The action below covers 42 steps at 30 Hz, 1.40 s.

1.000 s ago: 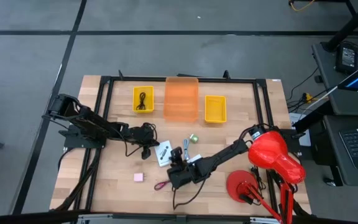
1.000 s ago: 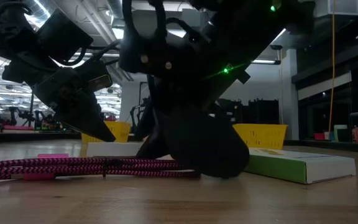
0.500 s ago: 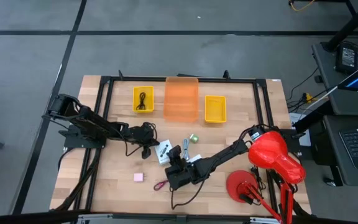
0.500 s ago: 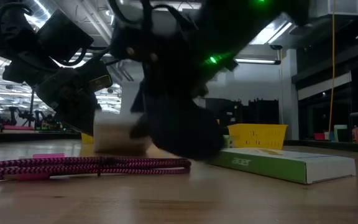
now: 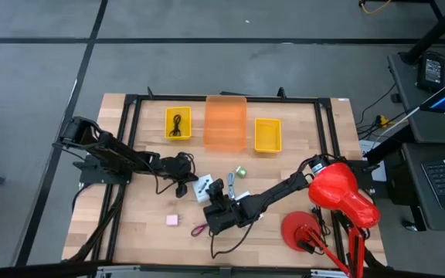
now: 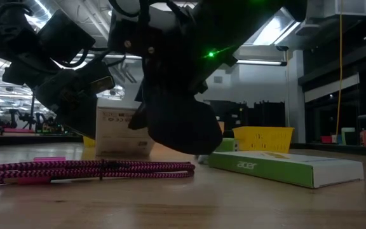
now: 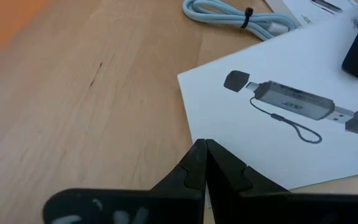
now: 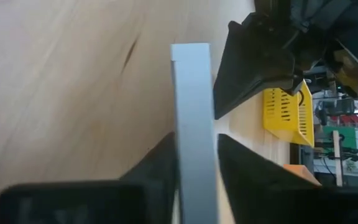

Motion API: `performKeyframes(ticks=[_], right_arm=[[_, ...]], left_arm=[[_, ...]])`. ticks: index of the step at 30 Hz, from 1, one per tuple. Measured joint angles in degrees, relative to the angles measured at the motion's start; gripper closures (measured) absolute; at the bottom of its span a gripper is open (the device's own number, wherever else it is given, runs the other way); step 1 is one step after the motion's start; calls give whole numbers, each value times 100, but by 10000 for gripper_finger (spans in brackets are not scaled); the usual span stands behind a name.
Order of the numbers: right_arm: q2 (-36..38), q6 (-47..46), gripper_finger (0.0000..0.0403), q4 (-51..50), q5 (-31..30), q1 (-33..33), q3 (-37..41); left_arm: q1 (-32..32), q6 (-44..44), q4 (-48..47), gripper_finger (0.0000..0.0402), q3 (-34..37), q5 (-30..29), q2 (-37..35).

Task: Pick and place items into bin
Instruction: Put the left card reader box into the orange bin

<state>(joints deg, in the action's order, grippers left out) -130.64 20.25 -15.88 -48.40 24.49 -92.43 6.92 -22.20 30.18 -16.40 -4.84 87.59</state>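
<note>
Inventory, surface contents, left to right.

1. Left end effector (image 5: 182, 184): at 9 o'clock from the surface centre. My left wrist view shows its fingers (image 7: 194, 171) pressed together, tips over a flat white card (image 7: 291, 106) printed with a USB stick. The overhead view also shows that print.
2. Pink square (image 5: 173, 220): lying at 7 o'clock, apart from both arms.
3. Maroon cord (image 6: 88, 168): stretched flat across the low view. From overhead it is only a small loop (image 5: 201, 229) at 6 o'clock.
4. Upright white card (image 6: 122, 130): clamped in the right end effector (image 8: 194, 143). The right wrist view shows it edge-on between the fingers; the low view shows its printed face. I cannot tell whether it is clear of the surface.
5. Green cube (image 5: 240, 171): at centre, just beyond the right end effector at 1 o'clock.
6. Yellow bin (image 5: 178, 123): at 11 o'clock, black cord (image 5: 178, 122) inside, seen from overhead and in the right wrist view.
</note>
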Motion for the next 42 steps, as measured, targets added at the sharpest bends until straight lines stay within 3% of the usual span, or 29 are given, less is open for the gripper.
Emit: performKeyframes(ticks=[3, 4, 10, 19, 26, 30, 38, 42], right_arm=[[25, -40, 375, -154, 44, 4, -19], [32, -49, 378, -205, 54, 4, -21], [56, -187, 378, -562, 65, 9, -82], [104, -827, 378, -2041, 222, -28, -653], [615, -1342, 378, -2574, 287, -129, -670], [951, -1414, 378, -2676, 6, -113, -663], [1584, -1847, 378, -2631, -299, -144, -37], [2033, -1838, 378, -1866, -295, -233, 670]], left_arm=[[4, 132, 166, 400, 17, 2, 18], [4, 187, 262, 399, 17, 6, 11], [7, 414, 247, 390, 35, 38, -253], [9, 1117, 226, 355, 23, 47, -1229], [61, 1617, -137, 370, 7, -14, -2105], [59, 1617, -496, 385, 7, -59, -2404], [258, 2143, -610, 399, 7, -396, -2481], [347, 2344, -459, 399, 6, -503, -2481]])
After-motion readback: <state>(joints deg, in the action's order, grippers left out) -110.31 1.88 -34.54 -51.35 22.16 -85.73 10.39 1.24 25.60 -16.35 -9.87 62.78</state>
